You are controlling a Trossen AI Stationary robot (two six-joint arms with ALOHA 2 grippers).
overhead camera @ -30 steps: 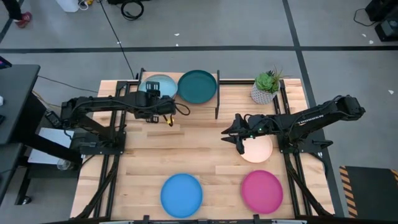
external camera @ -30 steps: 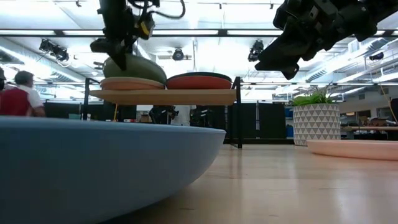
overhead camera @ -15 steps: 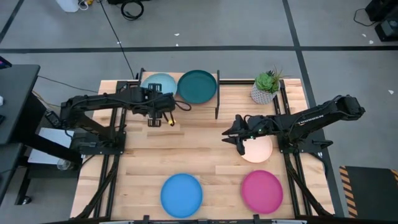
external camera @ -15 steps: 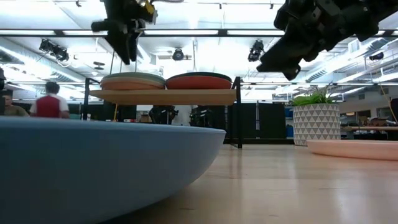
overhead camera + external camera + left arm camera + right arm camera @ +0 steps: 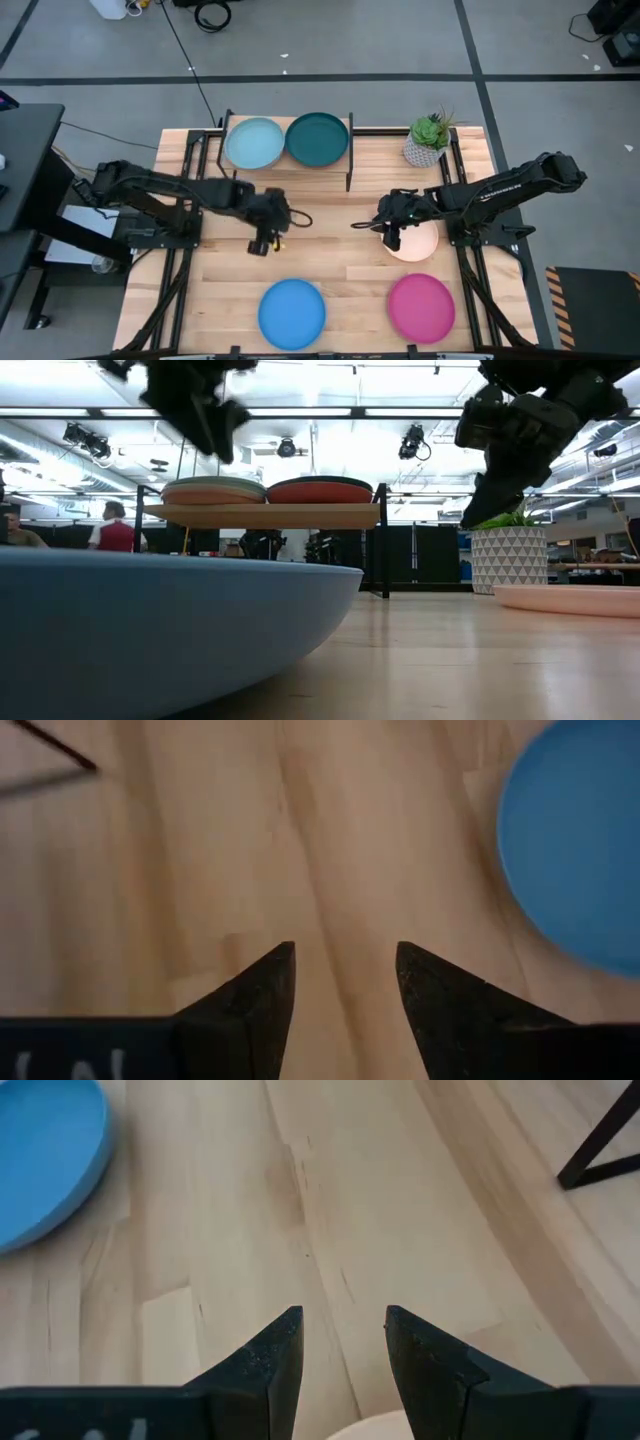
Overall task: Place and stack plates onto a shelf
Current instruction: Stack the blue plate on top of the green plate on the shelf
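Observation:
On the shelf [image 5: 300, 165] lie two stacks, topped by the light teal plate [image 5: 253, 143] and the dark teal plate [image 5: 317, 138]; the low view shows the left stack [image 5: 213, 490] and the right stack [image 5: 320, 490] lying flat. The blue plate [image 5: 292, 312], magenta plate [image 5: 421, 307] and cream plate [image 5: 418, 243] lie flat on the table. My left gripper [image 5: 260, 244] hangs open above bare wood, between the shelf and the blue plate [image 5: 580, 850]. My right gripper [image 5: 390, 236] is open, pointing down by the cream plate's left edge [image 5: 370, 1428].
A potted plant [image 5: 430, 140] stands at the far right of the table, beside the shelf. The shelf's black leg [image 5: 600, 1140] shows in the right wrist view. Bare wood [image 5: 330, 230] lies between the two grippers. People stand in the room beyond the table [image 5: 115, 532].
My left gripper has let go of the light teal plate, which has dropped from a tilt to lie flat on the left stack. The gripper has then drawn away from the shelf toward the table's near edge and somewhat right. My right gripper has tipped downward over the cream plate's left edge.

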